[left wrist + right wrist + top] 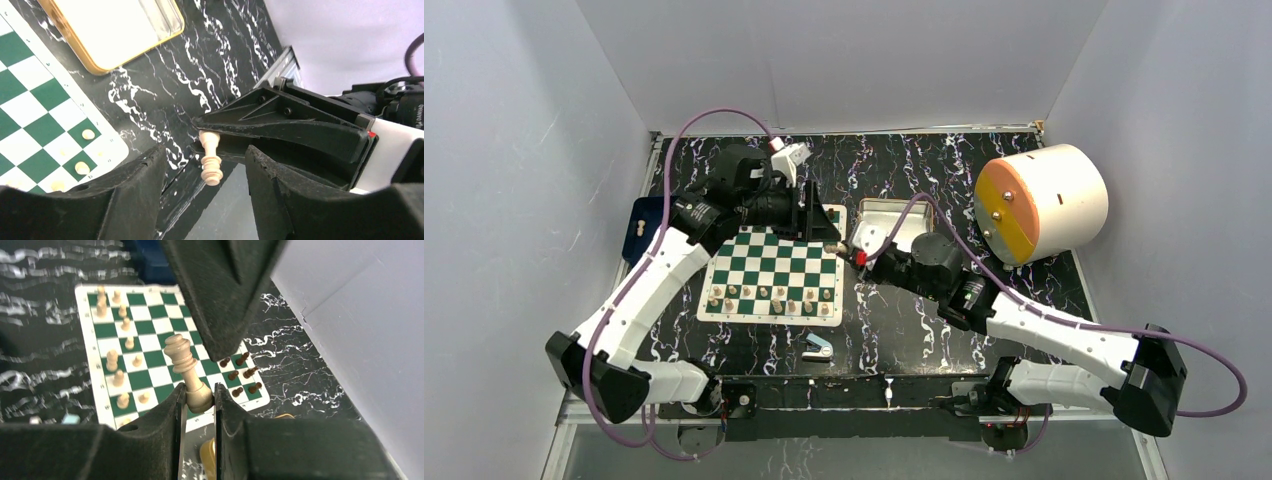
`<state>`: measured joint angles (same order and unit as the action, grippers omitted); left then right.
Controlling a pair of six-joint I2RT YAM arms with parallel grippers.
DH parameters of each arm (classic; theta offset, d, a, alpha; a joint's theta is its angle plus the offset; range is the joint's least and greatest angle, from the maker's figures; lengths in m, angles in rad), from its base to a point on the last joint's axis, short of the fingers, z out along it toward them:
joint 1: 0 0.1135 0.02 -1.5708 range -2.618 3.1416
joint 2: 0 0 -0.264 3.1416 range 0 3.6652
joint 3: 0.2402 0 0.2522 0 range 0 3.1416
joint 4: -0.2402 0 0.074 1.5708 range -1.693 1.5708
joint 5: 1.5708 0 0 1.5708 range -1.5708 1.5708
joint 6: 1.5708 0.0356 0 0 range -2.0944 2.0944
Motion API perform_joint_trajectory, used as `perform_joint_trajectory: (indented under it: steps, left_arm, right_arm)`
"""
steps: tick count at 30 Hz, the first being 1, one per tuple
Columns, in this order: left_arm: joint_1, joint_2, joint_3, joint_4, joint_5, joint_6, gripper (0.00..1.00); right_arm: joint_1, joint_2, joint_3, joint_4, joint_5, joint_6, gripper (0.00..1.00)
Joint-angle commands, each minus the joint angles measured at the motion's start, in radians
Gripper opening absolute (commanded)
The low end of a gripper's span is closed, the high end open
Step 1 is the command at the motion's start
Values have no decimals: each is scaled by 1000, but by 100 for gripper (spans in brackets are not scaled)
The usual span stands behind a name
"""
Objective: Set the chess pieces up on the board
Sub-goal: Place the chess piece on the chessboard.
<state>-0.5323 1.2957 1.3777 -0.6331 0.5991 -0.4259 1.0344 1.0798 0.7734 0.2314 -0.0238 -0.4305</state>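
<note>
- The right pincer (pixel 199 392) pinches a pale piece (pixel 182 362) by its base. The piece is tilted, its crown pointing away from the fingers.
- From above, that pincer sits just off the board's (pixel 769 265) far right corner, between the board and the tin (pixel 902 218), over the tabletop (pixel 904 320).
- The left pincer (pixel 205 152) is spread and holds nothing. In its own view the pale piece shows in the gap between its fingers. I cannot tell whether they touch it.
- Other pale pieces (pixel 774 300) stand in the board's two near rows.
- A few dark pieces (pixel 240 375) cluster at the far right corner.
</note>
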Motion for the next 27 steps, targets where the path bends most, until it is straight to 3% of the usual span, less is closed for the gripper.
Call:
perform_joint_trajectory:
  steps: [1,10,20,27]
  left_arm:
    - [-1,-67,8,115,-92,-117,57]
    - [-1,-83,-25,138,-51,-142,55]
    - [-1,-65,-5,111,-51,-130,47]
    - [-1,-59,-7,89,-50,-119,23]
  right_arm:
    - [1,-30,15,130,59,252,10]
    - [0,25,72,184,125,503,11]
    - [0,15,67,212,176,543,10]
    - [0,8,57,210,202,549,10]
